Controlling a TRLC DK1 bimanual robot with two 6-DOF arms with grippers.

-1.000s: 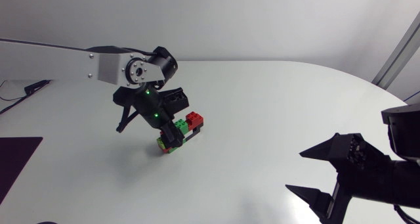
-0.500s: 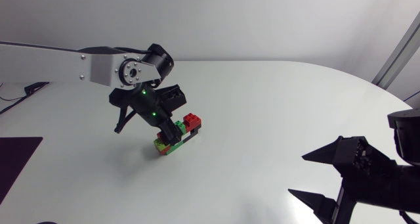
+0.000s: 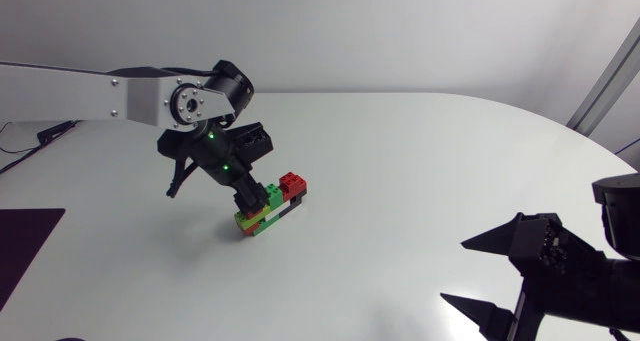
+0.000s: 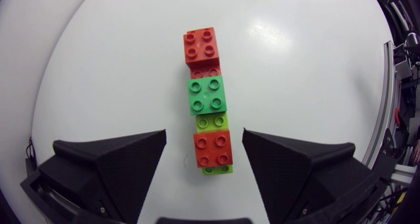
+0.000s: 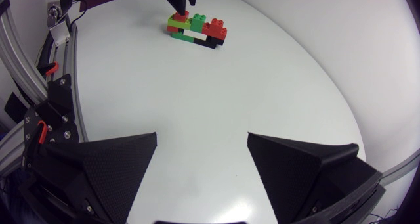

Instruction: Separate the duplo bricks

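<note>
Duplo bricks sit joined in one short row on the white worktop, left of its middle in the head view. The left arm comes in from the side and bends downward, so the left end effector hangs right over one end of the row. In the left wrist view its fingers stand spread, one on each side of the row, and bare worktop shows between each finger and the bricks. It is released and grips nothing. Between the fingers lies a near red brick, with lime-green studs showing just ahead of it and again at its other edge. Ahead of those comes a darker green brick, and at the row's end a far red brick. All are pressed together in one line. The right end effector is over the worktop's near right part in the head view, well apart from the row. Its broad fingers are wide apart and hold nothing. From the right wrist view the bricks lie far ahead of it, with the left arm's black tips just above the row's lime-topped end.
</note>
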